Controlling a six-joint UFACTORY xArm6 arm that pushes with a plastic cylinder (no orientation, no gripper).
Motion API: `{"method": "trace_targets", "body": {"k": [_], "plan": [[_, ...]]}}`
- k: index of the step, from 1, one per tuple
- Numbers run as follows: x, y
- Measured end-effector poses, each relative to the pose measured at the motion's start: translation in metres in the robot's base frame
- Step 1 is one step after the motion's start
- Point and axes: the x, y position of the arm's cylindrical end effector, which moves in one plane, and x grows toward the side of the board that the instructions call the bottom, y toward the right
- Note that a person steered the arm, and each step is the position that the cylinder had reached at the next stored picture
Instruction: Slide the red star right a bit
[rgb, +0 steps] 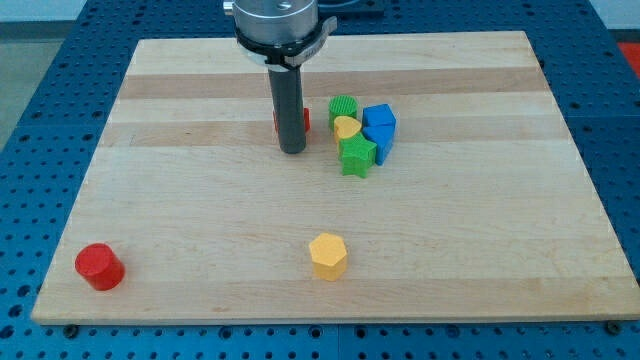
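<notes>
The red star (303, 120) is mostly hidden behind my rod near the board's upper middle; only small red edges show on either side. My tip (292, 150) rests on the board just in front of the red star, touching or nearly touching it. Right of the star sits a tight cluster: a green cylinder (343, 107), a yellow heart (346, 127), a green star (357, 155) and blue blocks (379, 127).
A red cylinder (99, 266) stands near the board's bottom left corner. A yellow hexagonal block (328, 255) stands at the bottom middle. The wooden board (180, 180) lies on a blue perforated table.
</notes>
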Motion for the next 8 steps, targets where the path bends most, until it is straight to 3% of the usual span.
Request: {"method": "trace_targets", "body": {"k": [2,5,8], "plan": [[0.025,-0.026],[-0.031,-0.059],[-0.031,-0.038]]}}
